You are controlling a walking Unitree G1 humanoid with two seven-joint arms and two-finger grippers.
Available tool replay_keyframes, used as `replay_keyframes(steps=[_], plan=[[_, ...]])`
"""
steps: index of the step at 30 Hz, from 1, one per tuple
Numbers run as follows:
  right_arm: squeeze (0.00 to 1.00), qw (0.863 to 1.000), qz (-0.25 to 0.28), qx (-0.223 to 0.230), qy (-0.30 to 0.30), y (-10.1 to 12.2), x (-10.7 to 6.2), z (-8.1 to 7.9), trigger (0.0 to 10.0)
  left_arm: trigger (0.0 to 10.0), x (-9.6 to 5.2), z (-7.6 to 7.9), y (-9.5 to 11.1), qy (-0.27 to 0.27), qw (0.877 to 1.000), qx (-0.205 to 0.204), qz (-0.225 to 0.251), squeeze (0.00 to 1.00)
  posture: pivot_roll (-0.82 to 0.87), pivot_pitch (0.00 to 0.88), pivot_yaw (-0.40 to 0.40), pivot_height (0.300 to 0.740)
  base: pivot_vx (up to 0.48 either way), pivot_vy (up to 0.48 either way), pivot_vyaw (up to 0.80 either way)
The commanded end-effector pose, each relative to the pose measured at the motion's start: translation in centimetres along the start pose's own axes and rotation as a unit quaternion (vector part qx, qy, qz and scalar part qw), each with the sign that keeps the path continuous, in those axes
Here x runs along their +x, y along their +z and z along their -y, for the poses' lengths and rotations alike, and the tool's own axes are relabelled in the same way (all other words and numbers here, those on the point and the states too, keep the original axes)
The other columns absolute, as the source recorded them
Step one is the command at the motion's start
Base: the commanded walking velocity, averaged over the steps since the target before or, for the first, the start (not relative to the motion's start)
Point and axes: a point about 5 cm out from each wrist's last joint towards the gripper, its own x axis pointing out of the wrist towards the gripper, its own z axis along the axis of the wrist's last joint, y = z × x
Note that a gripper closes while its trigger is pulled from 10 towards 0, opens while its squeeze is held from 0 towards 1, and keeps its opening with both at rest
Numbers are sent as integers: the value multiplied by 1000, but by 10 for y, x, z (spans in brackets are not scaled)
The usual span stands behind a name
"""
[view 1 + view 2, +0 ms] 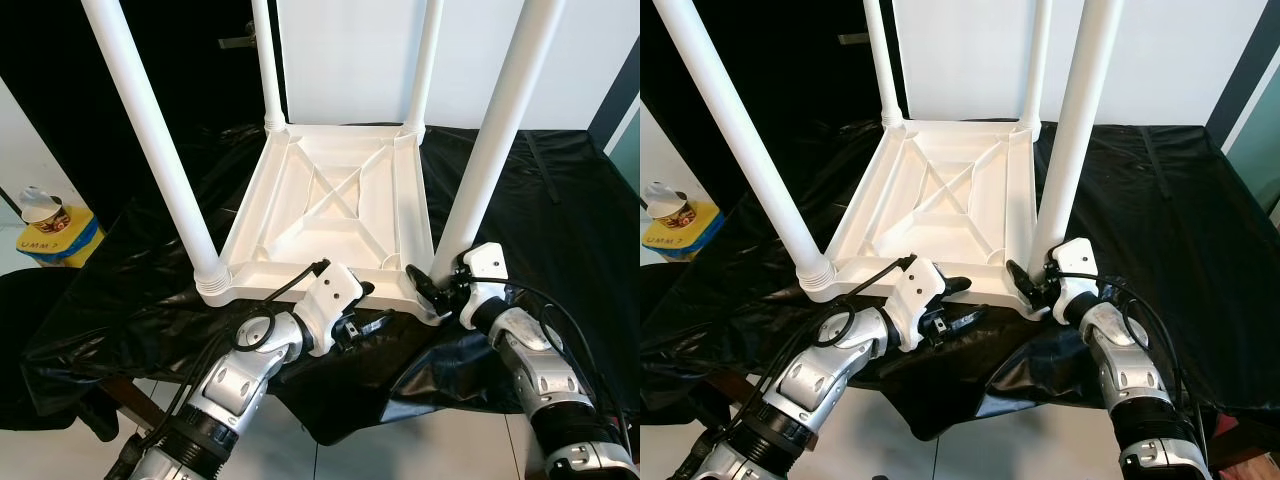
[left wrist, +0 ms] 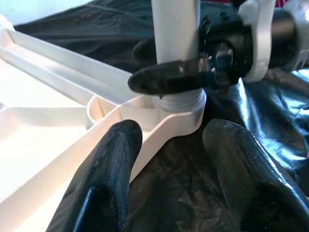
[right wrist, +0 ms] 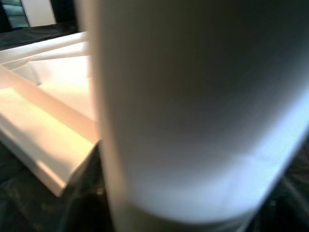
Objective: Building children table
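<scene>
Left wrist view: the right pincer (image 2: 169,65) is seen clamped round the base of the near right leg (image 1: 495,140), just above its corner socket. The left pincer (image 1: 362,318) is held open and empty beside the near rim of the upturned table top (image 1: 330,215). That leg's long axis is upright, all four legs being seated, on the black-draped bench (image 1: 560,200).

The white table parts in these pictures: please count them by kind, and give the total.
Table legs: 4
Table top, lying upside down on the black sheet: 1
Total: 5 white parts
</scene>
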Motion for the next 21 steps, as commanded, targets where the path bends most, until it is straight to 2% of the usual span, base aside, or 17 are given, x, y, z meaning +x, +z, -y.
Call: replay_keyframes(steps=[1,6,7,11,14,16,17,20,21], plan=[[0,1000,-15,-4,7,-6,0,-2,0,10000,-3,2,-3,-14,1000,-3,-9,0,-114,0,13,740,0,0,0],[0,1000,-16,7,-9,-8,-2,1,0,10000,-3,1,-3,-13,1000,-4,-10,0,-117,0,19,740,0,0,0],[0,999,-18,22,-45,-11,-3,3,10000,10000,-3,0,-3,-13,1000,-4,-9,0,-119,0,21,740,0,0,0],[0,997,-17,28,-69,-13,-3,4,10000,10000,-3,-1,-2,-13,1000,-4,-9,0,-121,0,23,740,0,0,0],[0,989,-18,47,-141,-14,-1,2,10000,10000,-2,1,-2,-16,1000,-6,-9,0,-128,0,28,740,0,0,0],[0,987,-18,50,-150,-14,-1,1,10000,10000,-2,1,-2,-17,1000,-7,-9,0,-128,0,28,740,0,0,0],[0,985,-27,35,-169,-15,0,0,10000,10000,-2,2,-3,-17,1000,-6,-10,0,-130,5,27,740,0,0,0],[0,984,-30,30,-174,-15,0,-1,10000,10000,-2,2,-3,-17,1000,-6,-10,0,-130,5,27,740,0,0,0],[0,977,-34,38,-206,-16,0,-4,10000,10000,-1,3,-3,-19,1000,-6,-10,0,-138,5,29,740,0,0,0]])
